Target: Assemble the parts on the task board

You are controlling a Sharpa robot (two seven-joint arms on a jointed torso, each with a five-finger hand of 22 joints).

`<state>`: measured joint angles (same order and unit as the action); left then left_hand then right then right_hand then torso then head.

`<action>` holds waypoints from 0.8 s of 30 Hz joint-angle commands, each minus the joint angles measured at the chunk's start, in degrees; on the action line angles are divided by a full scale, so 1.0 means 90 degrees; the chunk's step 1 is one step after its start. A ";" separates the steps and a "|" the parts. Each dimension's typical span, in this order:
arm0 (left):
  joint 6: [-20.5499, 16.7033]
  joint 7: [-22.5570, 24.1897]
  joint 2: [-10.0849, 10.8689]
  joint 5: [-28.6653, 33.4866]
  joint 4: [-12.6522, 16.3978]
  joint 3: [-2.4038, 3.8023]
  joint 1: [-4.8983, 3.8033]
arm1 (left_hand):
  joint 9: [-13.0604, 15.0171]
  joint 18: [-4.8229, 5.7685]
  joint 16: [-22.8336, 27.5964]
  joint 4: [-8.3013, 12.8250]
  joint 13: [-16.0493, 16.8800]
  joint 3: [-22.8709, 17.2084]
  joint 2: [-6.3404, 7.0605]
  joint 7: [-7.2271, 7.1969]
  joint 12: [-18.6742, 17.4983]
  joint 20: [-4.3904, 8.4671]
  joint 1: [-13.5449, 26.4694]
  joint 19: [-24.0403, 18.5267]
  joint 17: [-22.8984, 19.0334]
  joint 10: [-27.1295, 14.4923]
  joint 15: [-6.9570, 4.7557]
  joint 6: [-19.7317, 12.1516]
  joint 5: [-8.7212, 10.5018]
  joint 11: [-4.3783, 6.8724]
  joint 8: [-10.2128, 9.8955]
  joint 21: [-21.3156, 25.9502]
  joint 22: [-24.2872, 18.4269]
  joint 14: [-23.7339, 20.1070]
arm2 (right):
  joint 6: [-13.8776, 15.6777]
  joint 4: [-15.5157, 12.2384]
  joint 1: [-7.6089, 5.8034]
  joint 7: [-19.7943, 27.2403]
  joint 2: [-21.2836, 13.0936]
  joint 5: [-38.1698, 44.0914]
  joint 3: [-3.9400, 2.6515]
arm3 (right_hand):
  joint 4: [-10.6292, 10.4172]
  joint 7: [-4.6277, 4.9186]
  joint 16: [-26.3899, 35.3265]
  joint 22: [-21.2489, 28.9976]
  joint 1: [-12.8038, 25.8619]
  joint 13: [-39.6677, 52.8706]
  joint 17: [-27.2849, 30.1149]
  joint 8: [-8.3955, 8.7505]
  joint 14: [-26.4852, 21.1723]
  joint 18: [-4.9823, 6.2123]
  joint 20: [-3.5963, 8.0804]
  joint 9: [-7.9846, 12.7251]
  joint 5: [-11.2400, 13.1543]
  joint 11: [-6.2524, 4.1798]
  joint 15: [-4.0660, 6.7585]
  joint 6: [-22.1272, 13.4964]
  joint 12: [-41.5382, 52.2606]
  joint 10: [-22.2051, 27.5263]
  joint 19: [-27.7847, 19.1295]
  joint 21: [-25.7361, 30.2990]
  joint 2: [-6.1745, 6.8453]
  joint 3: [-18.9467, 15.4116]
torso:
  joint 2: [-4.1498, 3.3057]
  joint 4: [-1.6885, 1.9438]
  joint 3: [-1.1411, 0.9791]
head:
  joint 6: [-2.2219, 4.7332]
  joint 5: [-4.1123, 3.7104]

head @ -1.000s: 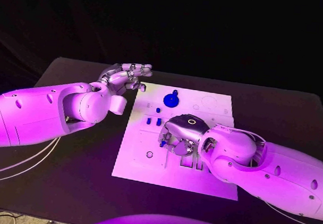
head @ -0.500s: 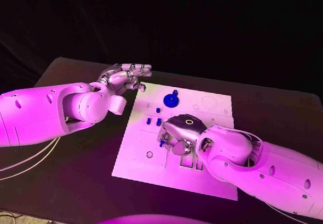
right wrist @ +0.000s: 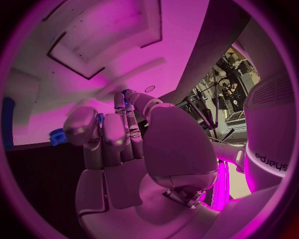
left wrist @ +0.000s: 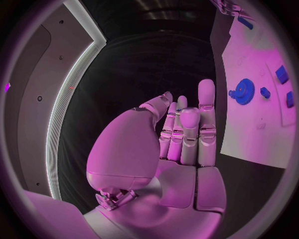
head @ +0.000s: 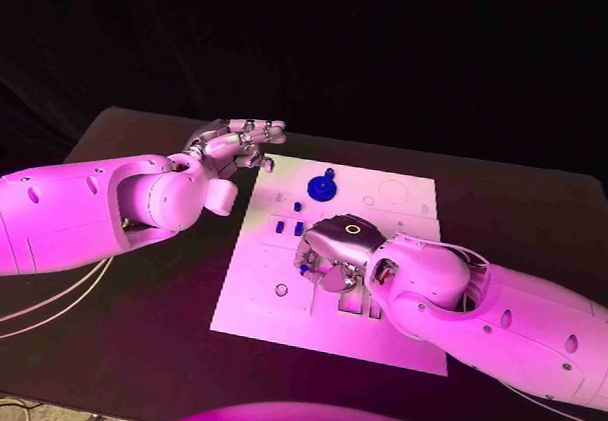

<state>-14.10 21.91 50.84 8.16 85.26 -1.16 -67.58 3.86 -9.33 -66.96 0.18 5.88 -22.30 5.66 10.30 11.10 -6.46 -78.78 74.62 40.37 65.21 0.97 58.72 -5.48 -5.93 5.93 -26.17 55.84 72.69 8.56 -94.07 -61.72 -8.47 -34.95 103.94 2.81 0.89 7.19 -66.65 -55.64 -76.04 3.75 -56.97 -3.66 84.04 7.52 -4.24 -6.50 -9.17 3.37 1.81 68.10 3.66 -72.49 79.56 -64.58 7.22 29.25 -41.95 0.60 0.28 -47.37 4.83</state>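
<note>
Right hand (head: 338,254) sat low over task board (head: 394,330), fingers curled, pinching a small blue part (right wrist: 126,103). Left hand (head: 232,143) spread, empty, by the board's far-left corner.

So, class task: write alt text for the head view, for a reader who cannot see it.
The right robot hand reaches down over the middle of the white task board on a black table. The left robot hand hovers at the board's far left corner, holding nothing. A blue gear lies near the board's far edge.
</note>
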 commanded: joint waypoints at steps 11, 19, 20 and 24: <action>0.0118 0.0017 0.0004 -0.0046 -0.0029 0.0005 -0.0003 | -0.0009 -0.0109 -0.0002 0.0028 -0.0001 -0.0005 0.0000 0.0012 0.0042 0.0008 -0.0049 -0.0038 -0.0008 -0.0043 -0.0003 -0.0042 -0.0031 0.0002 0.0005 0.0033 -0.0008 -0.0039 | -0.0057 0.0075 0.0025 -0.0132 -0.0072 -0.0027 0.0026 | -0.0215 0.0209 -0.0054 0.0133 0.0383 -0.0003 0.0039 0.0003 0.0107 -0.0055 -0.0129 0.0177 -0.0103 0.0214 -0.0204 -0.0634 0.0005 0.0788 -0.0248 0.0050 0.0374 -0.0617 | 0.0001 -0.0006 -0.0006 | -0.0016 -0.0022; 0.0140 0.0010 -0.0002 -0.0049 -0.0064 0.0005 -0.0003 | -0.0009 -0.0109 0.0003 0.0028 -0.0002 -0.0005 0.0001 0.0014 0.0045 0.0007 -0.0045 -0.0038 -0.0020 -0.0047 -0.0001 -0.0046 -0.0031 0.0000 0.0004 0.0034 -0.0008 -0.0044 | 0.0653 -0.0114 0.0011 -0.0022 -0.0385 -0.0242 0.0014 | -0.0299 0.0243 0.0213 0.0558 0.0245 -0.0006 0.0429 0.0012 -0.0042 0.0040 -0.0199 0.0263 -0.0118 0.0285 -0.0266 -0.0977 0.0049 0.1321 -0.0505 0.0379 0.0375 -0.1240 | 0.0009 0.0000 -0.0007 | 0.0026 -0.0039; 0.0141 0.0009 -0.0001 -0.0049 -0.0070 0.0005 -0.0003 | -0.0009 -0.0109 0.0003 0.0028 -0.0002 -0.0005 0.0001 0.0014 0.0045 0.0007 -0.0045 -0.0038 -0.0020 -0.0047 -0.0001 -0.0046 -0.0031 0.0000 0.0004 0.0034 -0.0008 -0.0044 | 0.0696 -0.0168 -0.0004 -0.0018 -0.0462 -0.0302 0.0004 | -0.0313 0.0223 0.0221 0.0564 0.0211 -0.0003 0.0446 0.0013 -0.0043 0.0043 -0.0198 0.0272 -0.0131 0.0275 -0.0260 -0.1028 0.0066 0.1366 -0.0509 0.0383 0.0365 -0.1329 | 0.0009 -0.0005 -0.0007 | 0.0032 -0.0038; 0.0146 0.0011 0.0003 -0.0049 -0.0096 0.0004 -0.0003 | -0.0009 -0.0109 0.0000 0.0029 -0.0002 -0.0004 0.0003 0.0014 0.0045 0.0006 -0.0044 -0.0038 -0.0017 -0.0049 0.0000 -0.0047 -0.0031 0.0000 0.0004 0.0035 -0.0008 -0.0043 | 0.0632 -0.0391 -0.0162 -0.0116 -0.0830 -0.0690 -0.0051 | -0.0445 0.0111 0.0245 0.0599 0.0006 0.0002 0.0509 -0.0002 -0.0026 0.0052 -0.0192 0.0286 -0.0168 0.0247 -0.0250 -0.1227 0.0147 0.1595 -0.0509 0.0407 0.0273 -0.1833 | 0.0013 -0.0015 0.0000 | 0.0088 -0.0080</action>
<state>-13.95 21.75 50.89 7.99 84.40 -1.16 -67.58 3.87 -9.32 -66.95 0.17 5.88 -22.30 5.66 10.30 11.31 -6.46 -78.78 74.62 40.24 65.21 0.97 58.72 -5.48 -5.92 5.93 -26.17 55.85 72.69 12.82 -97.11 -62.77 -8.55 -42.02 100.99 2.49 -2.98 8.03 -64.65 -50.27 -75.69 3.77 -52.46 -3.68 83.75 7.52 -6.06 -3.95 -10.54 5.58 -0.35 57.35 4.78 -58.28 75.29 -61.05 9.74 13.14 -41.87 0.56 0.24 -46.86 4.31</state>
